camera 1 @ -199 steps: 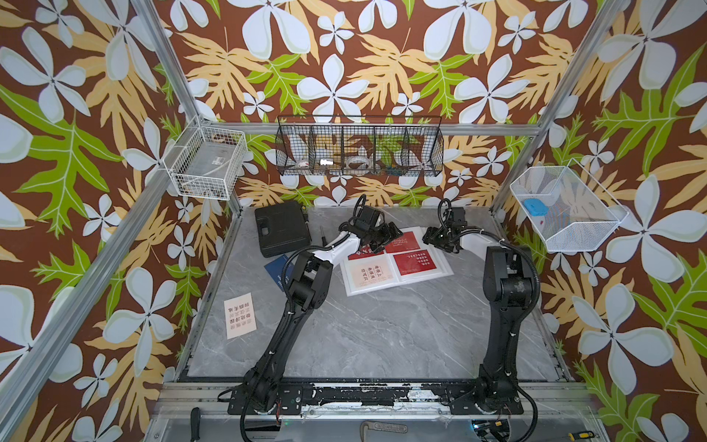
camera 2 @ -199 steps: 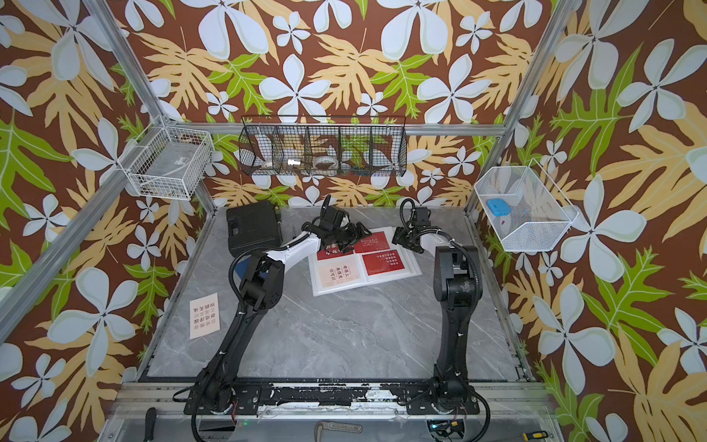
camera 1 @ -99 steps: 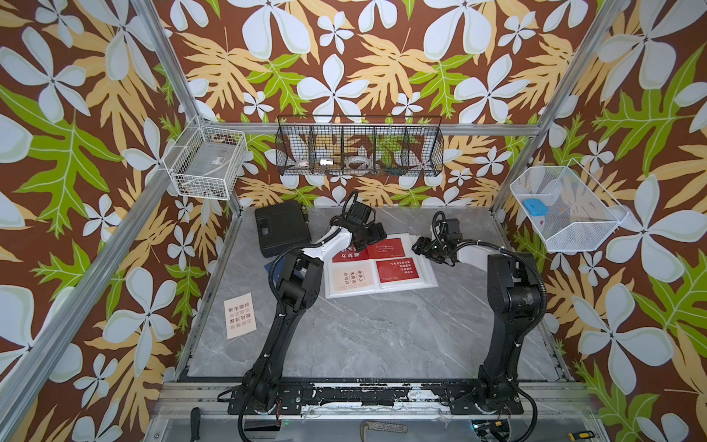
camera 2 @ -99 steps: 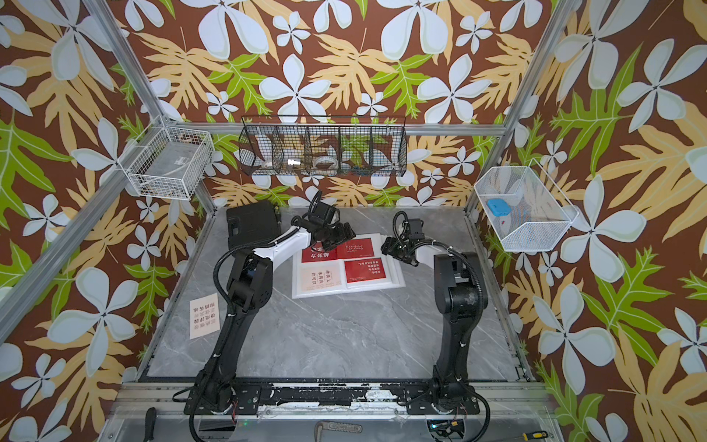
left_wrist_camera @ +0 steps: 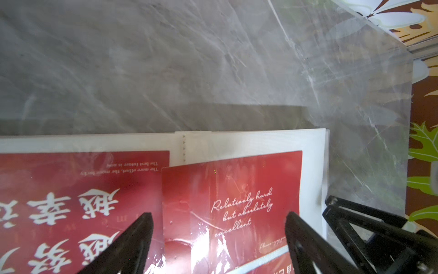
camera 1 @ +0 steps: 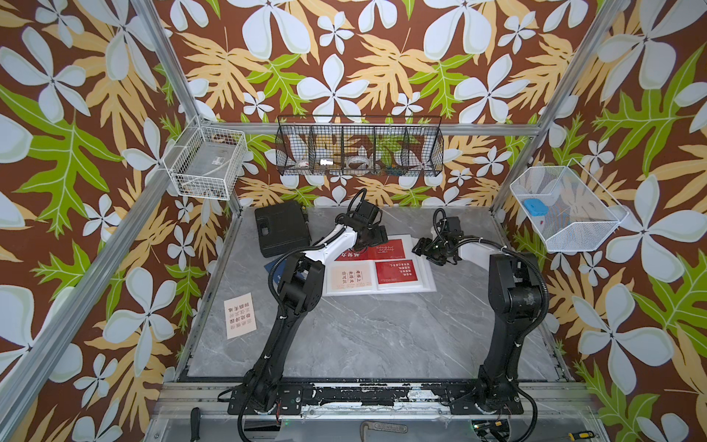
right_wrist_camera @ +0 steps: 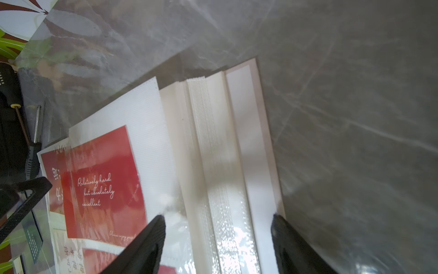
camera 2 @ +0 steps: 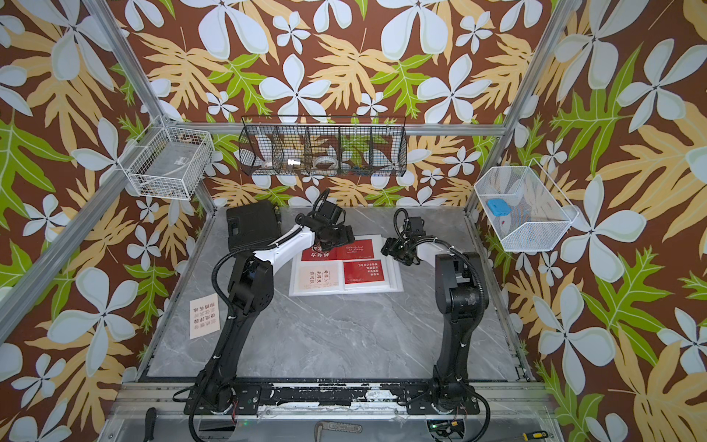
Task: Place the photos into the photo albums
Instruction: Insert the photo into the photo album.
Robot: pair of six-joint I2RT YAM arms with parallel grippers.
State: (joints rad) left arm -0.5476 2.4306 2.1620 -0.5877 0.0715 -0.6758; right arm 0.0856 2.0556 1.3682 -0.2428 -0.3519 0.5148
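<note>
The white photo album (camera 1: 421,276) lies open at the back middle of the table in both top views (camera 2: 390,276). Its pages show red photos (camera 1: 396,271) and a cream one (camera 1: 350,276). My left gripper (left_wrist_camera: 218,214) stands open just above a red photo with cursive text (left_wrist_camera: 237,208), which overlaps the spine. My right gripper (right_wrist_camera: 218,217) is open over the album's right page stack (right_wrist_camera: 213,142), touching nothing. Another cream photo (camera 1: 240,315) lies on the table at the left. A navy photo (camera 1: 273,267) peeks out under the left arm.
A black plastic case (camera 1: 283,229) sits at the back left, close to the album. Wire baskets hang on the left (camera 1: 206,162), back (camera 1: 359,151) and right (camera 1: 562,208) walls. The arm bases stand on the front rail (camera 1: 355,396).
The album has slid to the left and turned from tilted to square with the table. Both grippers moved left with it and stayed open.
</note>
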